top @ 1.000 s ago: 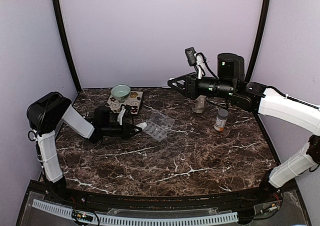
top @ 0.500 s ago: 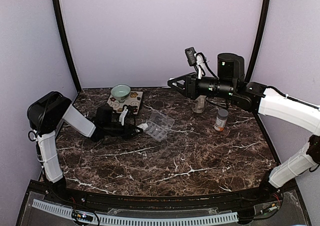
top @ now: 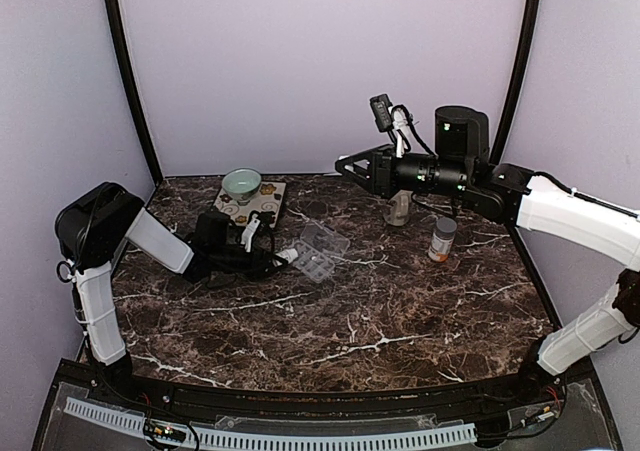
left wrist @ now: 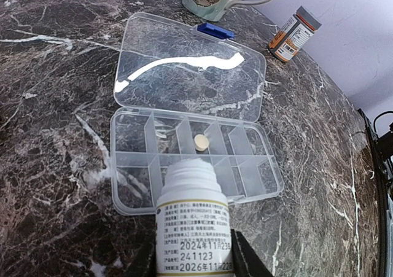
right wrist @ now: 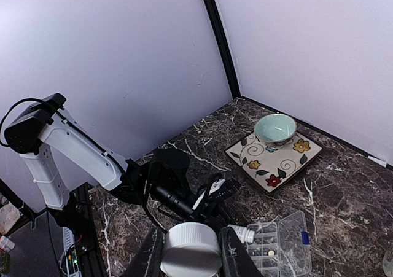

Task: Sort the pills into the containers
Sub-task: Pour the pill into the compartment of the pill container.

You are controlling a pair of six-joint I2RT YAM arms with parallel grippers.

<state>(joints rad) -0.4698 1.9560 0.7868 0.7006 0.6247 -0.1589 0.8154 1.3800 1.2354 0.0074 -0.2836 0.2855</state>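
Observation:
The clear pill organizer lies open on the marble table, its lid folded back. One round pale pill sits in a far-row cell; the other cells look empty. My left gripper is shut on the small white bottle, which is uncapped and tipped forward, its mouth over the near row of cells. In the top view the left gripper is at the organizer's left edge. My right gripper is shut on a white ribbed cap, held high above the table. The organizer also shows in the right wrist view.
An orange grey-capped pill bottle stands at the right, and shows in the left wrist view. A mug stands behind it. A green bowl sits on a flowered square plate at the back left.
My left gripper has hardly moved, still beside the organizer with the white bottle in it. The right arm has not moved.

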